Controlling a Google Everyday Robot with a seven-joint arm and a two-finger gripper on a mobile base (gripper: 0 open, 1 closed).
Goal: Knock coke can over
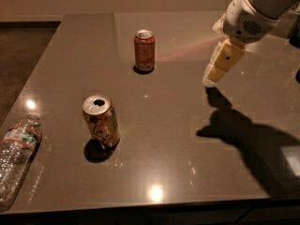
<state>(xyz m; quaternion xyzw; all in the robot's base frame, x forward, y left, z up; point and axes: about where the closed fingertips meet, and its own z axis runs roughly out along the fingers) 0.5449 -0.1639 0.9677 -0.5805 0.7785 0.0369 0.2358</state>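
coke can [144,50]: upright, far tabletop [187,139] | your hand [210,80]: right of it, well apart, grip cannot tell | gold can [101,121], water bottle [16,161]: nearer side

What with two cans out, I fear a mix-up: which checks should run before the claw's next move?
1. The coke can upright, not yet knocked: ok.
2. The claw right of it, apart, over the table: ok.
3. Stretch between claw and coke can bare: ok.
4. The gold can nearer the camera, off that line: ok.
5. Claw height matches the coke can: cannot tell.
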